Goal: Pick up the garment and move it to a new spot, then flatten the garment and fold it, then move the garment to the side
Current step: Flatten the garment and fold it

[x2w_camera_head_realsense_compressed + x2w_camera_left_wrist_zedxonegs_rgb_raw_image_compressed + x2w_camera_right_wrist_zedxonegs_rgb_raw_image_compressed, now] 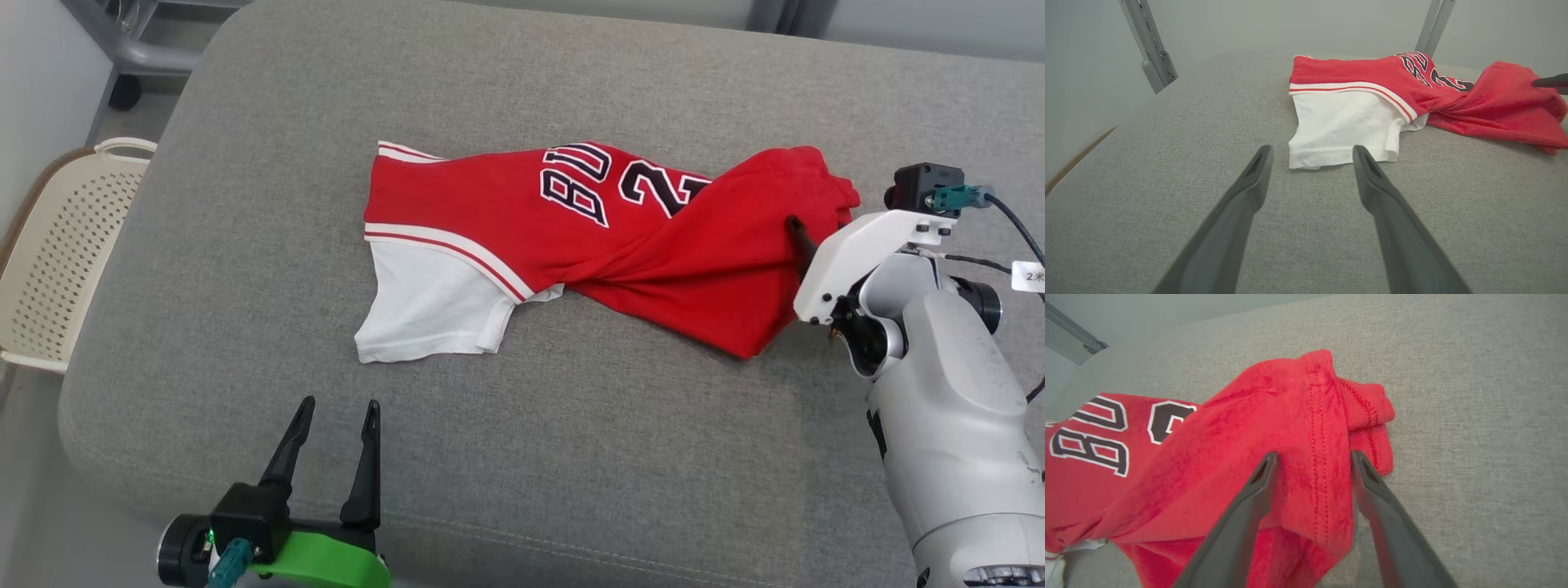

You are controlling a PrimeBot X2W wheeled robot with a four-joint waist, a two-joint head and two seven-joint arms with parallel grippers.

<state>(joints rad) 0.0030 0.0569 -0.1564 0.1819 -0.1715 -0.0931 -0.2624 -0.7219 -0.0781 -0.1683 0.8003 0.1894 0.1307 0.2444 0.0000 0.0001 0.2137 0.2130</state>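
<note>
A red garment with black lettering and a white sleeve lies crumpled and twisted across the middle of the grey cushion. My right gripper is at its bunched right end. In the right wrist view that gripper stands open, its fingers astride a stitched red fold of the garment. My left gripper hovers open near the cushion's front left, holding nothing. In the left wrist view the left gripper points at the white sleeve of the garment, just short of its hem.
A cream perforated basket stands off the cushion's left edge. A grey metal frame is behind the far left corner. Bare cushion stretches in front of and behind the garment.
</note>
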